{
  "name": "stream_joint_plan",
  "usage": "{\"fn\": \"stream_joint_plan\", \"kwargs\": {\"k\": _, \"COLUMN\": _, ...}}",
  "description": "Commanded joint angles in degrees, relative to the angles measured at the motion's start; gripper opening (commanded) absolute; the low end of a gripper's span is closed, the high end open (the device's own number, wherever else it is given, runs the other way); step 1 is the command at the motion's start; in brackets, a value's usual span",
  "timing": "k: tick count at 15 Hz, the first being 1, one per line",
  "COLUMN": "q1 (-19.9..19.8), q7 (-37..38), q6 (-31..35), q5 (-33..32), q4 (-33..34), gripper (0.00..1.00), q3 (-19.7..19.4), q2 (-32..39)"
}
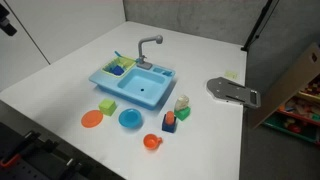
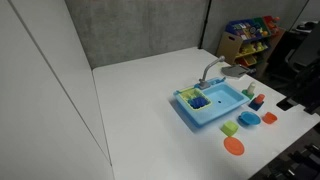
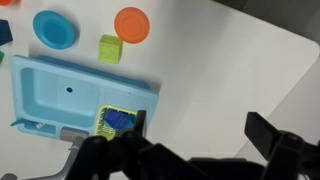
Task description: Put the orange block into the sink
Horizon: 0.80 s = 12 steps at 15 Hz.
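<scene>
The orange block (image 1: 168, 117) is outside the sink (image 1: 134, 88), near the end of the basin farthest from the side compartment. It touches a blue cube (image 1: 170, 127) and seems to sit on top of it, though the picture is too small to be sure. An orange cup (image 1: 151, 142) stands close by. Along the sink's long front edge lie a blue plate (image 1: 130, 119), a green block (image 1: 107, 107) and an orange plate (image 1: 92, 119), the last two edge to edge. The grey faucet (image 1: 148, 45) rises at the back rim.

Everything rests on a plain white bench (image 1: 60, 70). A grey wall (image 2: 140, 30) stands behind it, and a shelf (image 2: 250, 35) of bright toys stands beyond the far corner.

The wrist view looks straight down from well above the sink (image 3: 70, 92), and the arm itself shows only at the edge of each exterior view. The end effector (image 3: 200, 130) comes in from the bottom edge, spread wide – bare bench shows between its dark fingers (image 3: 265, 132) – and it holds nothing.
</scene>
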Motion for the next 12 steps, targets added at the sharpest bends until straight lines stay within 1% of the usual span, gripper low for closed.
{"fn": "stream_joint_plan", "kwargs": {"k": 1, "q1": 0.06, "q7": 0.07, "q6": -0.20, "q5": -0.09, "q4": 0.02, "gripper": 1.00, "q3": -0.08, "q2": 0.11}}
{"fn": "stream_joint_plan", "kwargs": {"k": 4, "q1": 0.05, "q7": 0.07, "q6": -0.20, "q5": -0.09, "q4": 0.01, "gripper": 1.00, "q3": -0.07, "q2": 0.45}}
{"fn": "stream_joint_plan", "kwargs": {"k": 6, "q1": -0.27, "q7": 0.22, "q6": -1.00, "q5": -0.42, "q4": 1.30, "gripper": 1.00, "q3": 0.03, "q2": 1.68}}
{"fn": "stream_joint_plan", "kwargs": {"k": 12, "q1": -2.72, "q7": 1.81, "q6": -2.98, "q5": -2.93, "q4": 6.74, "gripper": 1.00, "q3": 0.98, "q2": 8.06}}
